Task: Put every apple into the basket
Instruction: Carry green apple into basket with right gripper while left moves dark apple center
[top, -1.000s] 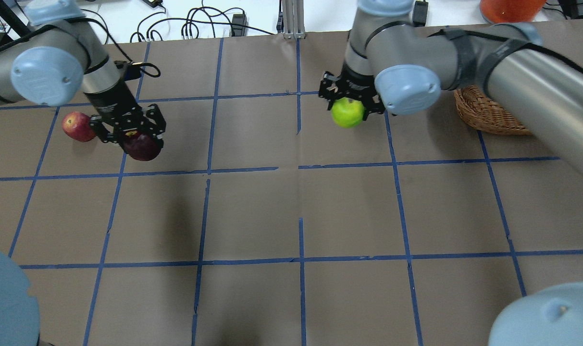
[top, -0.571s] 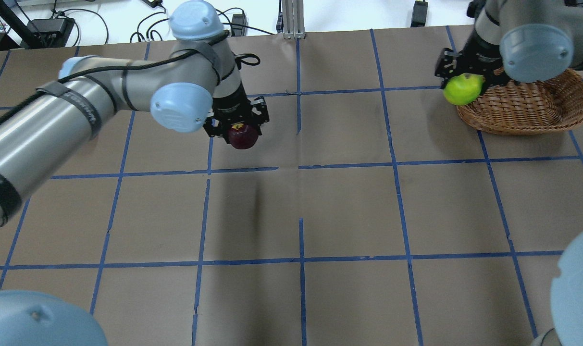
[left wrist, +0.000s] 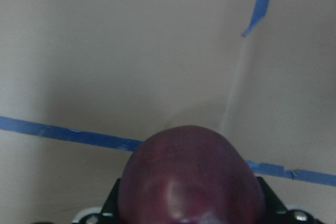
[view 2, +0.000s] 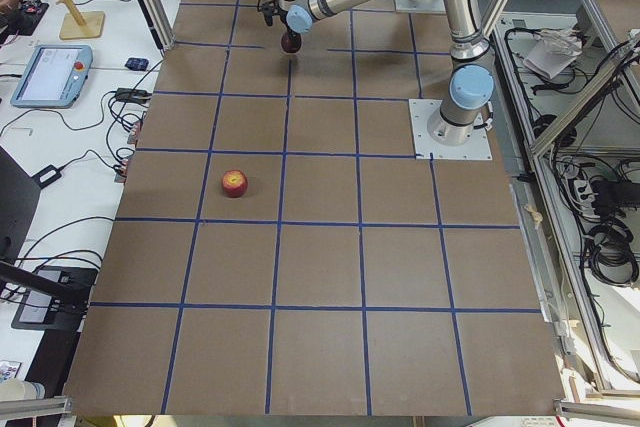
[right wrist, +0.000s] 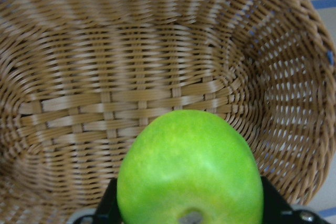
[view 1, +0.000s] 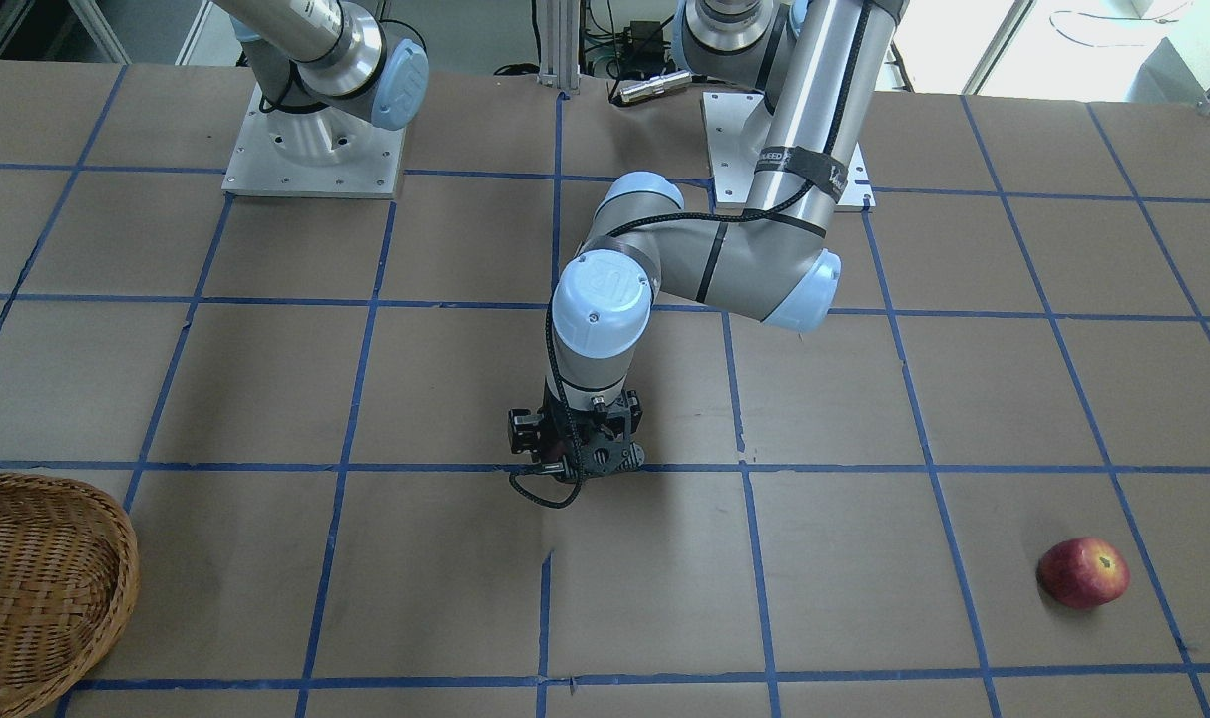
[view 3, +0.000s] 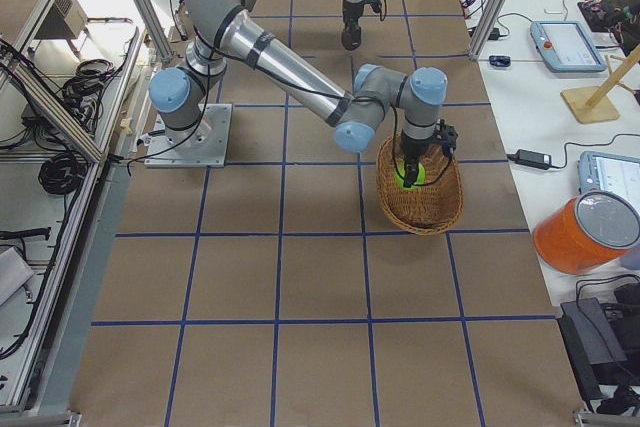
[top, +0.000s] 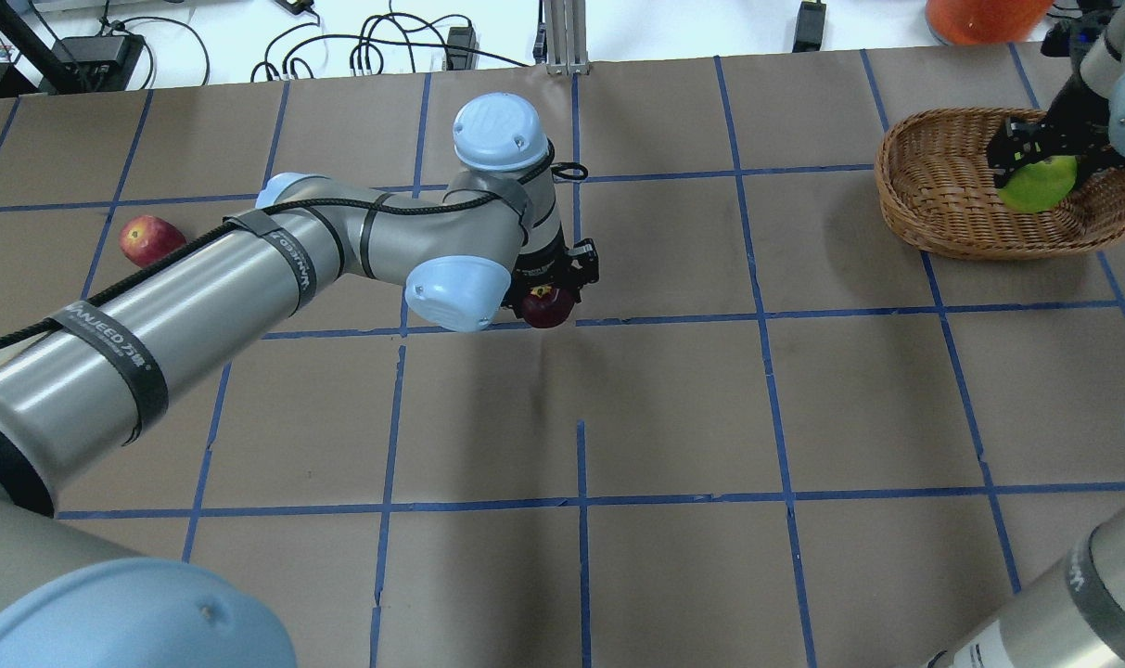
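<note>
My left gripper (top: 548, 301) is shut on the dark purple-maroon apple (top: 546, 307) and holds it above the table's middle; the apple shows at the bottom middle of the left wrist view (left wrist: 191, 179). My right gripper (top: 1040, 176) is shut on the lime green apple (top: 1037, 184) and holds it over the inside of the wicker basket (top: 942, 190); the right wrist view shows the apple (right wrist: 190, 174) above the basket floor (right wrist: 131, 103). The red apple with yellow blush (top: 147, 239) lies on the table at the far left in the top view, at the near right in the front-facing view (view 1: 1083, 572).
An orange container (top: 984, 17) stands behind the basket at the table's far edge. Cables and a metal post (top: 562, 37) lie along the far edge. Blue tape lines grid the brown table (top: 673, 408).
My left gripper has carried the maroon apple rightward from the red apple to the table's middle. My right gripper has carried the green apple rightward to above the basket's inside.
</note>
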Tool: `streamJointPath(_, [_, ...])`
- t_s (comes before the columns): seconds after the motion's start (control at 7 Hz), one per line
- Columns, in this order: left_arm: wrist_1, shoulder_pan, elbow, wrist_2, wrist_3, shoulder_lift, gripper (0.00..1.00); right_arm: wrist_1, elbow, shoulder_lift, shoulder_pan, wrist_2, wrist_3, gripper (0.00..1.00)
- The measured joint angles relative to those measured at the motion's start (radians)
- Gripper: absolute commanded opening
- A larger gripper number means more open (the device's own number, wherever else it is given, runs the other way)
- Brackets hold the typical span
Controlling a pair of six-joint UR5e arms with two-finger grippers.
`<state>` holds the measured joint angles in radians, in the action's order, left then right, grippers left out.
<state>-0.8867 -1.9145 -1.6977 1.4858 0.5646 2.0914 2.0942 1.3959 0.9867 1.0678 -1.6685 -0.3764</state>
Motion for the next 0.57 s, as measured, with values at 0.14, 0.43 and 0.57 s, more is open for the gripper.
streamJointPath(0.14, [0.006,0.002,0.001,-0.034,0.011,-0.003,1.0,0.002,-0.049,-0.051,-0.013,-0.002,-0.018,0.55])
streamJointPath(0.43, [-0.092,0.042,0.023,-0.055,0.011,-0.048,1.0,0.003,-0.079,-0.087,-0.019,0.0,-0.025,1.0])
streamJointPath(0.57, [-0.181,0.096,0.061,-0.053,-0.008,-0.081,1.0,-0.001,-0.081,-0.09,-0.02,-0.003,-0.027,1.0])
